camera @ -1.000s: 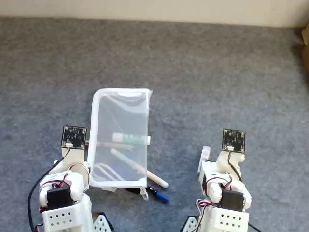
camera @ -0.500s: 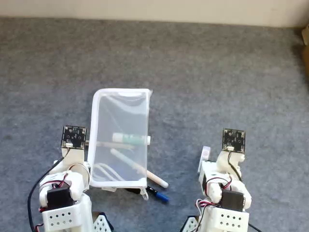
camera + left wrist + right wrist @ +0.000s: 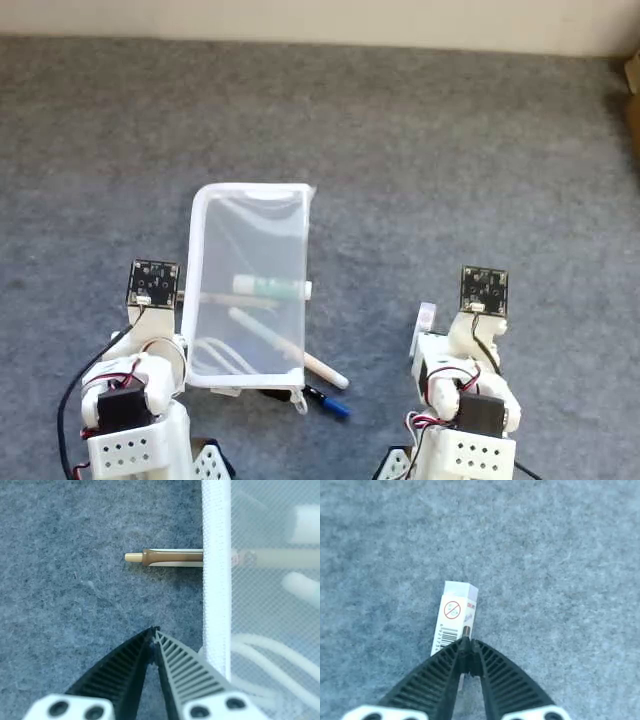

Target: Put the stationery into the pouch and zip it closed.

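Note:
A translucent white mesh pouch (image 3: 248, 285) lies on the grey carpet in front of the left arm, with pens showing through it. A brown-and-cream pen (image 3: 165, 557) sticks out from under the pouch's white edge (image 3: 216, 570). A white marker (image 3: 325, 372) and a blue-tipped pen (image 3: 332, 405) poke out at the pouch's near corner. A small white eraser box (image 3: 454, 616) lies by the right arm. My left gripper (image 3: 153, 632) is shut and empty beside the pouch edge. My right gripper (image 3: 465, 647) is shut, hovering over the eraser box.
Grey carpet (image 3: 450, 170) stretches open beyond the pouch and to the right. A pale wall edge (image 3: 300, 25) runs along the far side. A brown object (image 3: 633, 85) sits at the far right border.

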You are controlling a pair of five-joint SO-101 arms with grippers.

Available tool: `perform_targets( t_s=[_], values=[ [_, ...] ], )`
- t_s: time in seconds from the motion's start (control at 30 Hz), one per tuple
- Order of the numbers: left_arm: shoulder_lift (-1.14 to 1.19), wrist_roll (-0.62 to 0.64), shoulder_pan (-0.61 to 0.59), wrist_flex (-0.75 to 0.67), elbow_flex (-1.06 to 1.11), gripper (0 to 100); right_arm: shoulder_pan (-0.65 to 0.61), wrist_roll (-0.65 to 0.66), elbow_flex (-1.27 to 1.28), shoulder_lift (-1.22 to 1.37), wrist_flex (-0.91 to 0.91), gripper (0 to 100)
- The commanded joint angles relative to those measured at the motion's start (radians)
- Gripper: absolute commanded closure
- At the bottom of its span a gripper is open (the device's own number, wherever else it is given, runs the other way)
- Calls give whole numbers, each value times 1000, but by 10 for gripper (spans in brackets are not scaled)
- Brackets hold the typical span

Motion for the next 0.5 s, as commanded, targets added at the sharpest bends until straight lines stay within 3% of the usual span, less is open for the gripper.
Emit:
perform_targets(
  t_s=[0.0,0.3,0.47],
  values=[
    [-5,11,-10,8,22,993,-10,-5,122,8,-10,993],
    [-5,11,-10,8,22,993,-35,-5,125,-45,36,993],
    [-5,11,-10,8,22,993,-242,-5,125,-47,39,993]
  ],
)
